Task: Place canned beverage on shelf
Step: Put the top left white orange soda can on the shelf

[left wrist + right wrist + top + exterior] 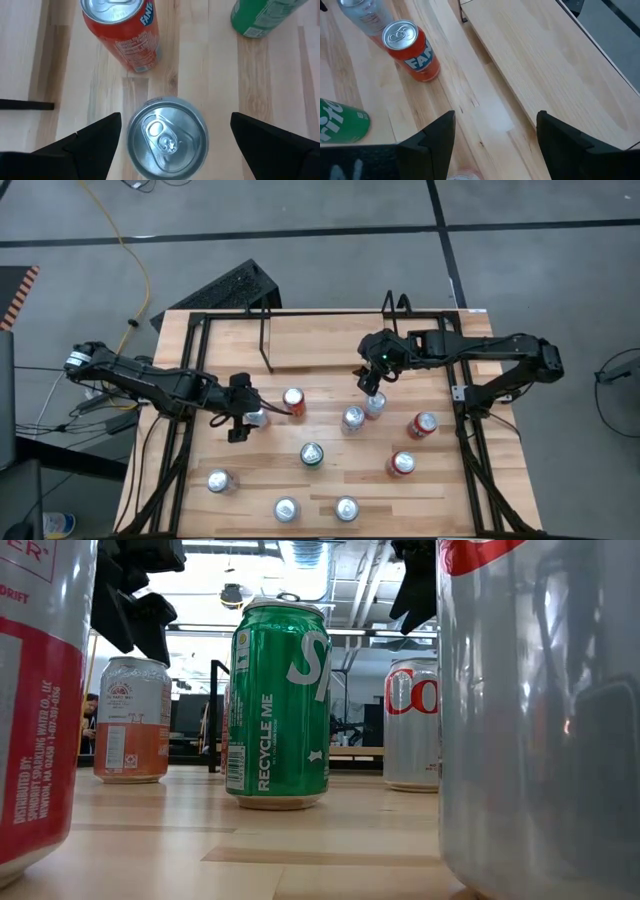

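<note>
Directly below the left tool (170, 137), a silver can (168, 138) is seen standing upright between the two dark fingers, which are spread wide to either side of it and are not touching it, so no grip is judged to be made yet. Just beyond that can an orange soda can (127, 35) is set upright, and a green can (262, 17) is seen further off. Over at the other side of the surface (330, 380), the right tool (371, 383) is held with its fingers apart and nothing between them, just above a can (374, 404) that is barely visible beneath it in the right wrist view. The shelf (330, 330), a low wire rack with a light wood floor at the far edge of the surface, is shown with no can on it. About ten cans are counted across the surface, all apart from the shelf. The task is therefore judged to be at its start: nothing is placed, and closing, lifting and carrying to the shelf are all left.
</note>
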Robot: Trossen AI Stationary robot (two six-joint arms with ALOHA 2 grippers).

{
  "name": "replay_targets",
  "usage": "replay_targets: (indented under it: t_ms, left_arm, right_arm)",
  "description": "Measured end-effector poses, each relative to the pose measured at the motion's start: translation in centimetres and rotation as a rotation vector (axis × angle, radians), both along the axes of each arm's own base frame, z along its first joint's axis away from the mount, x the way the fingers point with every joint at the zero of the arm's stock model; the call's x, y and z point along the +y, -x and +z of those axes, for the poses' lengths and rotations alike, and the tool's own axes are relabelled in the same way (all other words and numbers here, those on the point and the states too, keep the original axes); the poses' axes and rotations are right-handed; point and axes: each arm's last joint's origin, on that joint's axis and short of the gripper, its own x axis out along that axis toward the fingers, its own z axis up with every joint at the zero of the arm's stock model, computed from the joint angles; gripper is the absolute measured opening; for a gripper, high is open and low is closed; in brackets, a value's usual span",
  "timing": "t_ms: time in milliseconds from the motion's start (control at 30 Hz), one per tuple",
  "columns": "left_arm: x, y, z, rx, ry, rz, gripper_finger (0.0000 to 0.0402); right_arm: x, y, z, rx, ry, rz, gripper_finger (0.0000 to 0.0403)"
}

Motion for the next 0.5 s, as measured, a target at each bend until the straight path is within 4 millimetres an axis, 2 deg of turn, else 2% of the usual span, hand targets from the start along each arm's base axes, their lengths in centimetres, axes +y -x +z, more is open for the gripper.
replay_targets:
  t_ms: [167,500]
  left_arm:
    - [0.08,-0.30,-0.32,-0.038,0.024,0.007,0.0362]
    - [0.74,-0.20,-1.02,0.000,0.069,-0.026,0.0362]
  right_arm:
    - [0.00,-0.03,0.03,-0.005,0.000,-0.001,0.0258]
    - [0.00,-0.03,0.03,-0.009,-0.010,-0.013,0.0258]
